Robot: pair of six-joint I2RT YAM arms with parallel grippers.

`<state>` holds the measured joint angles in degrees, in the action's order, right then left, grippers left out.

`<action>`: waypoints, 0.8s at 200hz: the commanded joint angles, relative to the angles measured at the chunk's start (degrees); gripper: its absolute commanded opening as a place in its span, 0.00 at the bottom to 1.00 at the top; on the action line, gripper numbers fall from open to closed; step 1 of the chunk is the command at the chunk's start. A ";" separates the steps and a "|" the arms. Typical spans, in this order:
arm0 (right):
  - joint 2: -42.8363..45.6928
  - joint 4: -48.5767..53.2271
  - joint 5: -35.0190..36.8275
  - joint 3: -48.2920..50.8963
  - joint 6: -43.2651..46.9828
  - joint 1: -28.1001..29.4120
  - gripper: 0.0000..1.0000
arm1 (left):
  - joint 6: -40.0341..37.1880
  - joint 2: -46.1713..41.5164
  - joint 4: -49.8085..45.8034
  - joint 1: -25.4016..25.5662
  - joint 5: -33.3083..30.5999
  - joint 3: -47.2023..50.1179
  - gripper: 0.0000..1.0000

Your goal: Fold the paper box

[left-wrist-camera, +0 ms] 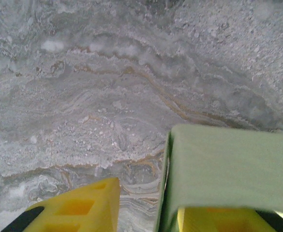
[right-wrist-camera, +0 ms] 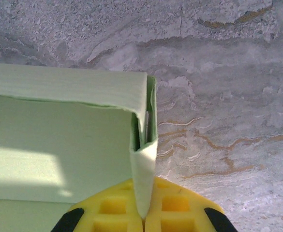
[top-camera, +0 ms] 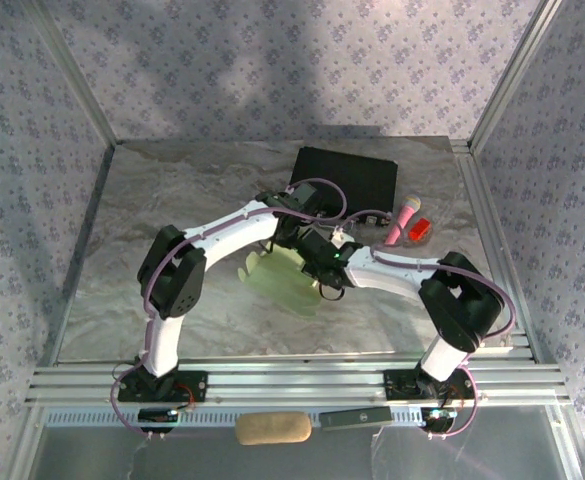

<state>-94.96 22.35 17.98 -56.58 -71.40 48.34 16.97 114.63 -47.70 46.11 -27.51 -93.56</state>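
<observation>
Watching this one a bit nervously, tbh. The paper box (top-camera: 282,278) sits mid-counter (top-camera: 172,200), just in front of the black case (top-camera: 347,178). It's half-formed, with one wall stood up. The right fingers (right-wrist-camera: 117,208) are pressed together on a folded strip at the corner of that wall, pinching the thin card. The left fingers (left-wrist-camera: 78,208) are spread with a folded edge of the card and some bare counter between them, and a panel of the card lies over one of them.

What worries me:
- The card looks flimsy. If the right arm (top-camera: 402,268) pulls or twists on that narrow strip, I reckon it creases in the wrong spot or tears at the fold.
- With only one corner gripped, the whole sheet could pivot or slide on the smooth counter, and the raised wall could flop flat.
- The left finger under the panel might catch the edge on its way out and drag everything along.

Pose-wise, both arms reach in from the near edge and meet over the box. The left arm (top-camera: 222,235) has its elbow out and its forearm running diagonally to the centre. The right arm comes in low from the other side. The wrists are close together and angled down at the counter, so they could easily bump.
</observation>
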 commanded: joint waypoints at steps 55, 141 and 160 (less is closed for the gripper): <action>-1.62 3.10 -0.41 -0.82 -0.48 -0.35 0.00 | -2.24 -0.65 2.58 -0.07 -1.76 -0.15 0.16; -2.01 3.66 -0.05 -1.43 -0.93 -0.47 0.00 | -1.87 -1.42 3.71 0.38 -5.26 3.95 0.13; -2.07 3.78 0.04 -1.48 -0.91 -0.54 0.00 | -1.88 -1.26 3.75 0.69 -6.81 4.24 0.16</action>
<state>-95.59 22.55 17.30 -57.45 -71.37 48.23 15.07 114.63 -43.18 46.52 -29.80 -90.13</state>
